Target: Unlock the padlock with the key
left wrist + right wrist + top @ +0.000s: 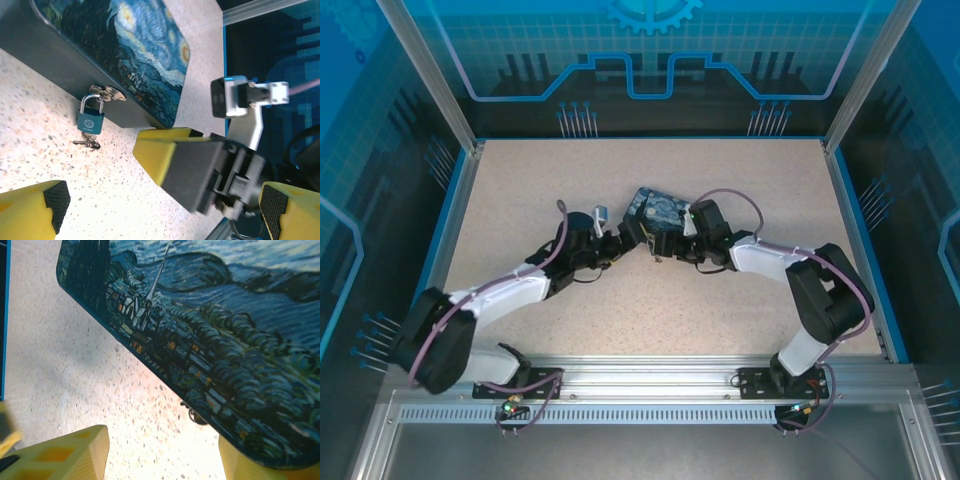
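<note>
Teal padlock [91, 120] hooked through the latch [106, 93] on the dark side wall of the Starry Night tin [145, 50], body down on the speckled table [40, 100], small key [87, 144] at its bottom end (seemingly in the keyhole). Left gripper [165, 205] spread wide, empty, facing the padlock. Right gripper [160, 460] partly open, gripping nothing, moving at the tin's corner just beside the padlock.

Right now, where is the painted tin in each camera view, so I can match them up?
Top external: painted tin just above picture centre.
Left wrist: tin upper left, padlock hanging on its front wall.
Right wrist: tin upper right, its edge running diagonally.
Shared landmark: the speckled tabletop beside the tin.
</note>
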Motion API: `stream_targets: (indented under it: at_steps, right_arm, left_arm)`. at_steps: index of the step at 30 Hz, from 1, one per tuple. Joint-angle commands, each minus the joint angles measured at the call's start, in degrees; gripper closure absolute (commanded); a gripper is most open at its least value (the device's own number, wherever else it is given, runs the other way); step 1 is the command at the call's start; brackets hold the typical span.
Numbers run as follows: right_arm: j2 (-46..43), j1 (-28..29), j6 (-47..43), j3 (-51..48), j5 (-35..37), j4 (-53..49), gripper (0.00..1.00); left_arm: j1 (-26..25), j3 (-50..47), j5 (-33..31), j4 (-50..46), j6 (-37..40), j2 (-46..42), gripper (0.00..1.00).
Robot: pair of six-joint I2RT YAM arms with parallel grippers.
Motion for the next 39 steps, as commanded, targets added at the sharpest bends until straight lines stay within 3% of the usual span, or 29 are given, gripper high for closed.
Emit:
stream_targets:
  at_steps: [1,9,14,30,39]
  right_arm:
    - [1.96,-0.51,0.97,3.97,2.6,0.38,0.4]
    - [7.89,-4.5,0.53,13.02,3.01,-3.29,0.4]
    - [5.81,-4.63,0.39,11.45,3.07,-2.33,0.4]
    - [-0.03,-5.59,1.32,7.63,3.86,-4.19,0.41]
    - [-0.46,-5.18,-1.51,5.89,2.08,-3.48,0.42]
  left_arm:
    - [1.6,2.47,-5.17,-12.51,7.36,-5.0,0.01]
    - [2.52,3.44,-5.53,-15.68,9.27,-8.97,0.01]
    - [2.52,4.57,-5.78,-15.23,10.63,-7.98,0.01]
    - [10.09,19.41,-4.8,-20.37,20.85,7.78,0.01]
    - [11.65,21.89,-5.17,-16.16,20.12,14.08,0.01]
